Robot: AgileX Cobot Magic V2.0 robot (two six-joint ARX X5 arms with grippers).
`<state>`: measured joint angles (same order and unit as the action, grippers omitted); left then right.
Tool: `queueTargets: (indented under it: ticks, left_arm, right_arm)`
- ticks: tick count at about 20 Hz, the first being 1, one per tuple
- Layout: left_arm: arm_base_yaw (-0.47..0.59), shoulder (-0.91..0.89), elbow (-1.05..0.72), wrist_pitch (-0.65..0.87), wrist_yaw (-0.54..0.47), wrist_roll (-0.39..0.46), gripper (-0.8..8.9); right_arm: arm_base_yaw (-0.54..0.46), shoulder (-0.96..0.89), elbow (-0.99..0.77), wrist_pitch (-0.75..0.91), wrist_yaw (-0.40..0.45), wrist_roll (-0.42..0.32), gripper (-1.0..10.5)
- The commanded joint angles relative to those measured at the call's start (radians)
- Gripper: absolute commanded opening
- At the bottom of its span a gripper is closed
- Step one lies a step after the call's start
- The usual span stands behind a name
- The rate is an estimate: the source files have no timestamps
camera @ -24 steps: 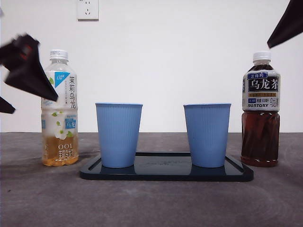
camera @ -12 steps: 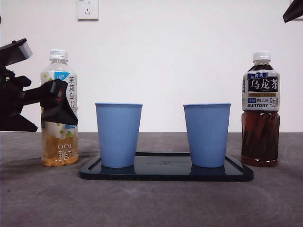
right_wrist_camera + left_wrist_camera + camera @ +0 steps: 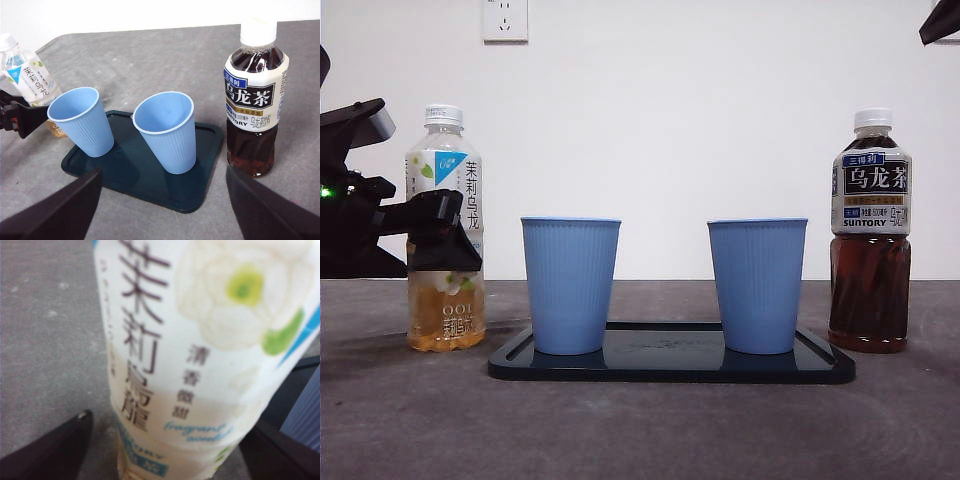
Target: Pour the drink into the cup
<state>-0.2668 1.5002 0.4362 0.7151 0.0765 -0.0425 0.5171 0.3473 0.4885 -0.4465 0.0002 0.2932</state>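
Observation:
The jasmine tea bottle [image 3: 445,300], white-capped with pale amber drink, stands upright on the table to the left of the tray. My left gripper [image 3: 430,235] reaches in from the left at label height, open, with one jaw on each side of the bottle [image 3: 200,365]. One jaw shows a gap to the bottle. Two blue cups [image 3: 570,285] [image 3: 757,285] stand upright on the dark tray [image 3: 670,365]. My right gripper [image 3: 162,172] hangs open high above the tray, holding nothing, and shows only as a black tip [image 3: 940,20].
A dark oolong tea bottle [image 3: 870,230] with a white cap stands upright to the right of the tray. The grey table runs back to a white wall with a socket [image 3: 505,18].
My left gripper came down from above beside the jasmine bottle and levelled around its label. The right arm's black tip pulled up toward the top corner. Bottles and cups have not moved.

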Motion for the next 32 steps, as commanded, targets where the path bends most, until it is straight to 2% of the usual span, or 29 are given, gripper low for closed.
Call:
queueTargets:
  ticks: [1,3,9,12,14,16,19,22,25,28,32]
  left_arm:
    - [-0.001,0.016,0.001,0.021,-0.002,0.008,3.22]
    - [-0.001,0.016,0.001,0.022,-0.002,0.008,2.75]
    - [-0.001,-0.024,0.001,0.013,-0.002,0.012,2.75]
    - [-0.001,-0.108,0.008,-0.037,-0.003,0.068,2.75]
    - [-0.001,-0.176,0.045,-0.172,-0.022,0.124,2.75]
    - [-0.001,-0.237,0.116,-0.357,-0.053,0.213,2.75]
    - [-0.002,-0.305,0.267,-0.655,-0.145,0.393,2.75]
    - [-0.002,-0.345,0.396,-0.869,-0.227,0.548,2.75]
    - [-0.026,-0.361,0.505,-1.054,-0.344,0.757,2.75]
    - [-0.076,-0.361,0.578,-1.176,-0.476,0.926,2.75]
    - [-0.14,-0.361,0.598,-1.197,-0.595,1.045,2.75]
  right_arm:
    - [0.006,0.001,0.009,0.003,-0.001,0.006,3.9]
    - [0.006,0.001,0.009,0.003,-0.001,0.006,3.9]
    - [0.006,0.001,0.009,0.003,-0.001,-0.006,3.9]
    - [0.006,0.001,0.009,0.003,-0.001,-0.012,3.9]
    - [0.006,0.001,0.009,0.003,-0.001,-0.013,3.9]
    - [0.006,0.001,0.009,0.003,-0.001,-0.014,3.9]
    - [0.006,0.001,0.009,0.003,-0.001,-0.017,3.9]
    - [0.006,0.001,0.009,0.003,-0.001,-0.021,3.9]
    - [0.006,0.001,0.009,0.003,-0.001,-0.042,3.9]
    - [0.006,0.001,0.009,0.003,-0.001,-0.047,3.9]
    - [0.006,0.001,0.009,0.003,-0.004,-0.047,3.9]
